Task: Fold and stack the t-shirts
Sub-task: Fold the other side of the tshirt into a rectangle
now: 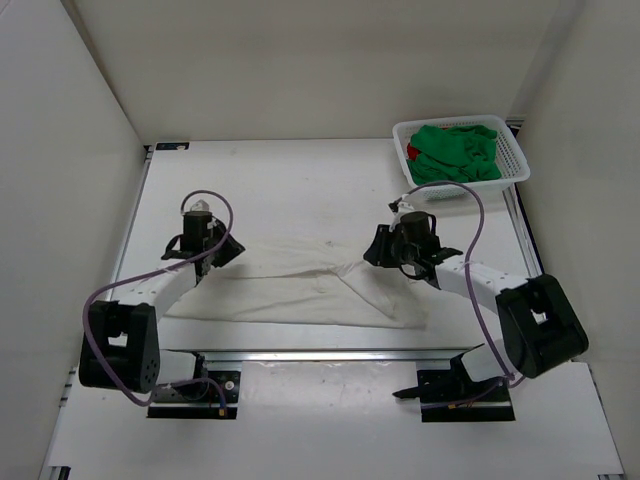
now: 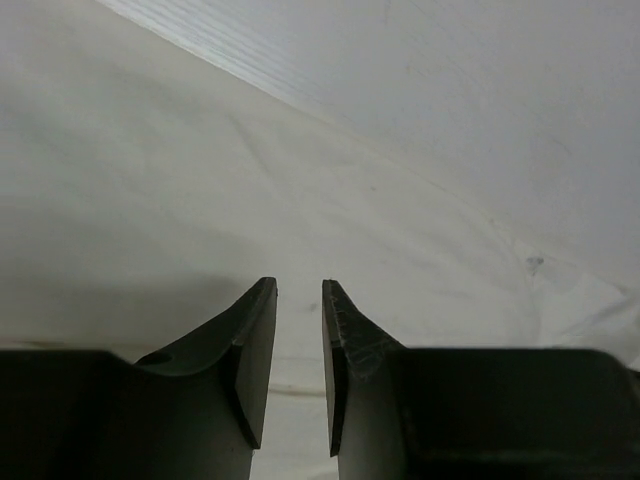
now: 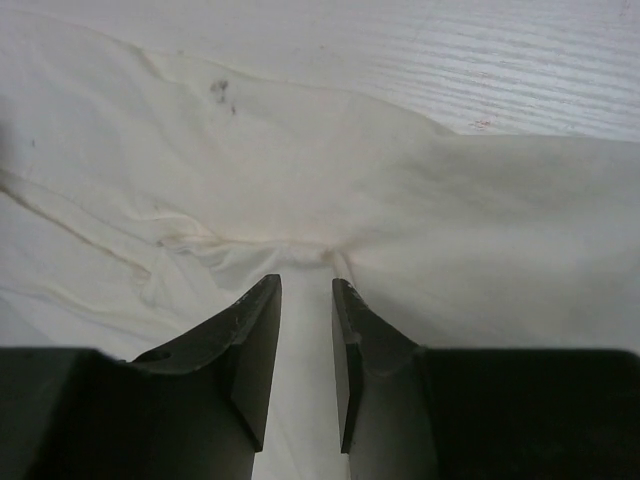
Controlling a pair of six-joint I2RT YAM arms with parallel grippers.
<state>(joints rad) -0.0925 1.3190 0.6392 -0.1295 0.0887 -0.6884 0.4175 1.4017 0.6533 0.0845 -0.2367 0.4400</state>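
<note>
The cream-white t-shirt (image 1: 300,290) lies partly folded on the table, its far edge lying loose. My left gripper (image 1: 203,265) is at the shirt's far left corner. In the left wrist view this gripper (image 2: 300,285) has its jaws nearly together with the cloth (image 2: 150,200) below them. My right gripper (image 1: 378,256) is at the far right corner. In the right wrist view it (image 3: 307,282) is part open above a puckered fold of the shirt (image 3: 450,230). The green t-shirt (image 1: 455,150) and a bit of the red one (image 1: 412,152) lie in the basket.
The white mesh basket (image 1: 515,168) stands at the far right corner of the table. White walls enclose the table on the left, back and right. The arm bases and a metal rail (image 1: 330,355) run along the near edge.
</note>
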